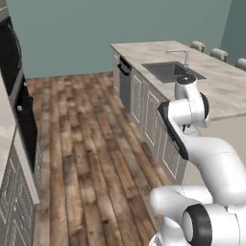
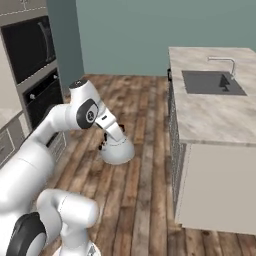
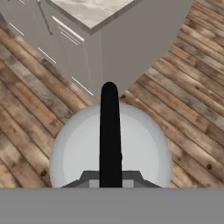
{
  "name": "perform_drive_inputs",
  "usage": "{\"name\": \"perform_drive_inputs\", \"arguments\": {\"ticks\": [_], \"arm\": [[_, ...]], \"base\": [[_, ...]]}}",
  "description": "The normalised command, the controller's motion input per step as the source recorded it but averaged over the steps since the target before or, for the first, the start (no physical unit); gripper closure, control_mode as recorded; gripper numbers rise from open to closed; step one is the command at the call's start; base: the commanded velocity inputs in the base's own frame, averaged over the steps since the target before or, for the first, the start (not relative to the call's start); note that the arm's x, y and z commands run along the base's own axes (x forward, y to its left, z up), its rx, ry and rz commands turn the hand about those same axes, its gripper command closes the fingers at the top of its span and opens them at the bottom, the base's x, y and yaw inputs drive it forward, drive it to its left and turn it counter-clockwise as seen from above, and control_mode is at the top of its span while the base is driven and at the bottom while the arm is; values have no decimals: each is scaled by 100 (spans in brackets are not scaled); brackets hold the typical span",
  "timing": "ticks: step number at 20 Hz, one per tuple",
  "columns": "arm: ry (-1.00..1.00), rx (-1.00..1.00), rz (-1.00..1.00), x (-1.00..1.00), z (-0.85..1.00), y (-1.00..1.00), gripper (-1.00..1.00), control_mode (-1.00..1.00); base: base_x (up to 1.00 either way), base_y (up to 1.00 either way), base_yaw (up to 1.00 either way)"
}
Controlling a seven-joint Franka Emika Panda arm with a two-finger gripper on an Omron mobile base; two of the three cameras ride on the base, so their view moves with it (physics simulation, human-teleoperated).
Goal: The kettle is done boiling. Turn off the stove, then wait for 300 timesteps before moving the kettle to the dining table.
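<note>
The kettle [image 2: 119, 150], a squat silver-grey dome, hangs in the air over the wooden floor, left of the island. My gripper [image 2: 107, 136] is shut on its thin dark handle from above. Looking down in the hand view, the handle [image 3: 109, 127] runs across the top of the kettle [image 3: 76, 153], and my gripper [image 3: 110, 176] clamps it at the bottom. The dining table [image 2: 210, 117], with its beige marbled top, stands to the right; its corner [image 3: 92, 11] lies just ahead of the kettle. It also shows in the left base view [image 1: 153, 52]. The stove is out of view.
A dark sink [image 2: 212, 82] with a chrome tap [image 2: 225, 62] is set into the table. A black wall oven [image 2: 32, 52] and pale cabinets [image 1: 14, 192] line the left side. Chairs [image 1: 218, 54] stand beyond the island. Open wooden floor [image 1: 81, 144] runs between.
</note>
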Motion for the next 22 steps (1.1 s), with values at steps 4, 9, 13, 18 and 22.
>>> {"name": "perform_drive_inputs", "arguments": {"ticks": [4, 9, 13, 18, 22], "arm": [[0, 0, 0, 0, 0, 0, 100, 100], [0, 0, 0, 0, 0, 0, 100, 100], [0, 0, 0, 0, 0, 0, 100, 100], [0, 0, 0, 0, 0, 0, 100, 100], [0, 0, 0, 0, 0, 0, 100, 100]], "base": [[-14, -74, -1], [-22, -71, 0], [-22, -70, 0], [-17, -71, 0], [-8, -74, 0]]}}
